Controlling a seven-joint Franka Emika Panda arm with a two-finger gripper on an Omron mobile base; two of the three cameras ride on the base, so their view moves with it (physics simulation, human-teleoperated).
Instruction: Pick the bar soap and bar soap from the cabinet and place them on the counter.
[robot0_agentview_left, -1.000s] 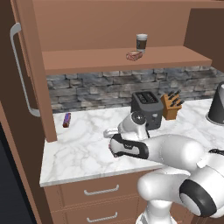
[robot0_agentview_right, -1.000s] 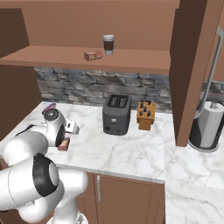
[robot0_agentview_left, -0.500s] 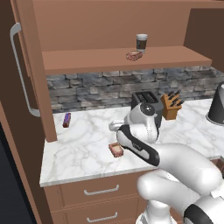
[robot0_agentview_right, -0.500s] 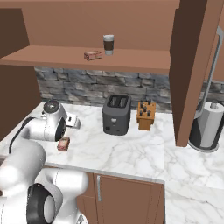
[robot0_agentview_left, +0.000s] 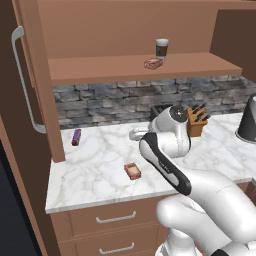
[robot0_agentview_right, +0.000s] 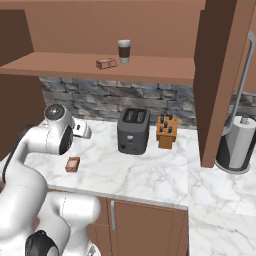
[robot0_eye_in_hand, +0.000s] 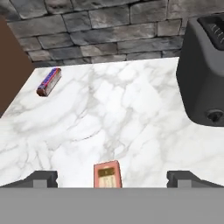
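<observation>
My pincer (robot0_eye_in_hand: 112, 179) stands wide and holds nothing, its 2 tips either side of 1 bar soap (robot0_eye_in_hand: 106, 174) lying flat on the bench (robot0_agentview_left: 95, 170) near its front edge, apart from both tips. That soap's long axis runs front to back across the bench. The other soap (robot0_agentview_left: 153, 63) lies on the cabinet shelf (robot0_agentview_left: 100, 67) beside a paper cup (robot0_agentview_left: 161, 49), its long axis along the shelf.

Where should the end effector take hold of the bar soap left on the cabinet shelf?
Probably across the short sides of the bar soap, coming in level from the open front. It lies flat on the shelf, with the paper cup close beside it, so a front approach seems safest.
</observation>
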